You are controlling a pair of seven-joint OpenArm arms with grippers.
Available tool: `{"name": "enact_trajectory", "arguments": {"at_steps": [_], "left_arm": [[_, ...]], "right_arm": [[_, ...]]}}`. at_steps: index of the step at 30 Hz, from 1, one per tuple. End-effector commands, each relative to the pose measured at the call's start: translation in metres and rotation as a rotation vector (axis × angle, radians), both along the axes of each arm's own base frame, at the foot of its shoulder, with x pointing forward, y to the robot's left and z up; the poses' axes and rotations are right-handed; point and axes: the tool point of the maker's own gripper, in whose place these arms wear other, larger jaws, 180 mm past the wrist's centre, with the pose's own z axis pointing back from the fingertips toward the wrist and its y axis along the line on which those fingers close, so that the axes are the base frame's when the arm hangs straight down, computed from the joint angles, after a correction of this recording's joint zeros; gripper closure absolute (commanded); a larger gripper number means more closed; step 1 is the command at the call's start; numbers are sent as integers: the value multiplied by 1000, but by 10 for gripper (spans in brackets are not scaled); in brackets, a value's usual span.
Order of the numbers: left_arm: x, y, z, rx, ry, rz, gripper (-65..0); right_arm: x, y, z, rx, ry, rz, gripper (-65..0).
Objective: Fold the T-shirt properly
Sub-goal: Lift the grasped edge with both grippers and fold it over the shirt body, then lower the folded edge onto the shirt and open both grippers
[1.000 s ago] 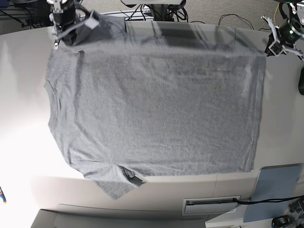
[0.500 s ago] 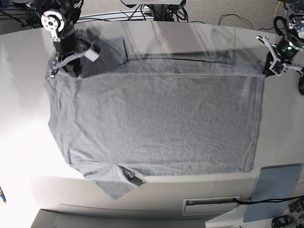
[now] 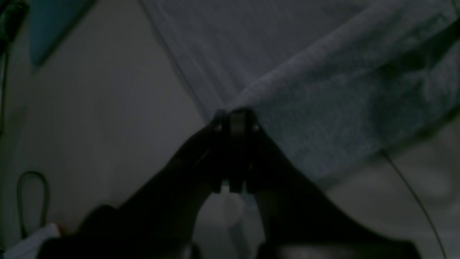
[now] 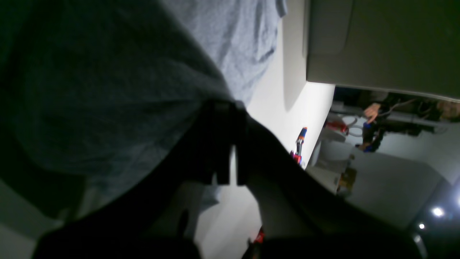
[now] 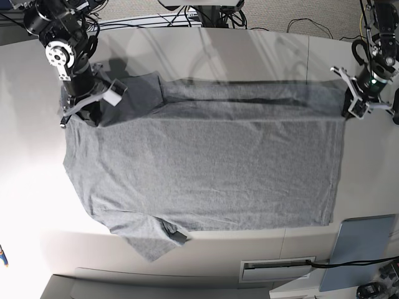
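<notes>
The heather-grey T-shirt [image 5: 206,168] lies plain side up on the white table [image 5: 31,180], neck to the left and hem to the right. Its far edge is lifted and drawn over the body as a shadowed fold. My right gripper [image 5: 81,115] is on the base view's left, shut on the far shoulder and sleeve cloth. The right wrist view shows that gripper [image 4: 224,108] pinching the dark fabric [image 4: 107,90]. On the base view's right, my left gripper [image 5: 347,111] is shut on the far hem corner. Its wrist view shows it [image 3: 235,115] clamping the cloth [image 3: 323,108].
A grey-blue panel [image 5: 363,249] lies at the near right corner beside a white slotted fitting [image 5: 277,269]. Cables [image 5: 212,15] run behind the table's far edge. A small coloured tool [image 5: 3,256] sits at the near left edge. The near sleeve [image 5: 149,240] lies on the table, short of its front edge.
Both grippers have come nearer with the shirt's far edge, carrying it from the table's back over the shirt's body. The rest of the shirt has stayed flat.
</notes>
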Motion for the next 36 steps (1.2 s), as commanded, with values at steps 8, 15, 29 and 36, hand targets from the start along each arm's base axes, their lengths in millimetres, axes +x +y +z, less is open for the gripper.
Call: {"name": "enact_trajectory", "arguments": {"at_steps": [8, 15, 29, 36], "left_arm": [[29, 4, 28, 4, -85, 6, 0], [32, 4, 31, -21, -88, 21, 0], [44, 5, 41, -29, -127, 20, 0], [61, 18, 40, -65, -144, 65, 0]], "right_arm": [[29, -9, 19, 2, -80, -10, 0], [44, -7, 33, 35, -119, -16, 0], [44, -11, 31, 25, -113, -32, 0], [44, -12, 31, 23, -113, -36, 0]]}}
